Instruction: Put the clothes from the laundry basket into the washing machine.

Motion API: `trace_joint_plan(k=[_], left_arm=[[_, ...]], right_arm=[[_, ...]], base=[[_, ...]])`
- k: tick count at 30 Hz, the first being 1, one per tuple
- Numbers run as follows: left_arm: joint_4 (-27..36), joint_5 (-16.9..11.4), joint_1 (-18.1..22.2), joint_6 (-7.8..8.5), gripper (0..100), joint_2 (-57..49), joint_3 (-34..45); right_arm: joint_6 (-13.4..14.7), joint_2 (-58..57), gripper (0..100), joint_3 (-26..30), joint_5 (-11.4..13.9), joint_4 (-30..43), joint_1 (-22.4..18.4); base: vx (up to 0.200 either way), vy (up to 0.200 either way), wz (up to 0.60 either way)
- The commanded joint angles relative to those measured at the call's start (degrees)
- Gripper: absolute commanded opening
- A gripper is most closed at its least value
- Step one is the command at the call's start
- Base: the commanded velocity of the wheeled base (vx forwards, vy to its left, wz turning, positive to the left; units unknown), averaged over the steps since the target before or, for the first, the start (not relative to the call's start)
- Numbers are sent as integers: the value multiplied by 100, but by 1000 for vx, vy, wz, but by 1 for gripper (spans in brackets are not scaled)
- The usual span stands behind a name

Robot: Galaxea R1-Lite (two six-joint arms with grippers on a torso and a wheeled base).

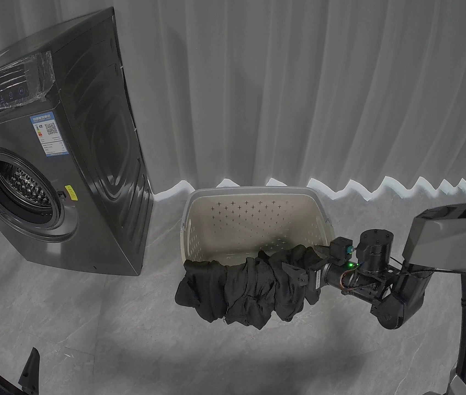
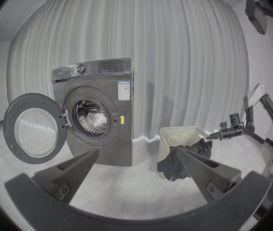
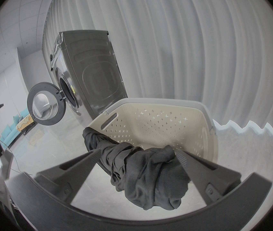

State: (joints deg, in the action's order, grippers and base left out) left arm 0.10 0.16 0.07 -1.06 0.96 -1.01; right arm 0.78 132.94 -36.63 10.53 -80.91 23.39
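A crumpled black cloth garment drapes over the near rim of the cream perforated plastic laundry basket, stretching toward 9 o'clock from the right hand, whose released fingers straddle its end.

A cream plastic laundry basket with little star holes stands upright on the floor. A dark grey bunch of soft clothes lies across the basket's near rim. It is crumpled and long, and most of it hangs down outside the basket's near wall. A big dark grey metal washing machine stands near the basket, on its left. Its round door with a glass window is swung wide open, away from the basket. The shiny drum shows inside.
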Motion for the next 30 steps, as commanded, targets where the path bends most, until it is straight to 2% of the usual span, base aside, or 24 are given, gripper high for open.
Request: trace_joint_plan(k=[1, 7, 24, 25, 30], left_arm=[[-1, 2, 1, 1, 100, -96, 92], [-1, 2, 1, 1, 100, -96, 92], [-1, -16, 1, -8, 100, -96, 92], [-1, -16, 1, -8, 100, -96, 92], [-1, -16, 1, -8, 100, -96, 92]], right_arm=[[-140, 672, 100, -617, -7, 198, -1], [-289, 1076, 100, -1074, -7, 365, -37], [-307, 1173, 100, -1171, -25, 357, -142], [-307, 1182, 0, -1188, -25, 357, -125], [-307, 1208, 0, -1215, -25, 365, -107]], base=[[0, 0, 0], [0, 0, 0], [0, 0, 0], [0, 0, 0], [0, 0, 0]])
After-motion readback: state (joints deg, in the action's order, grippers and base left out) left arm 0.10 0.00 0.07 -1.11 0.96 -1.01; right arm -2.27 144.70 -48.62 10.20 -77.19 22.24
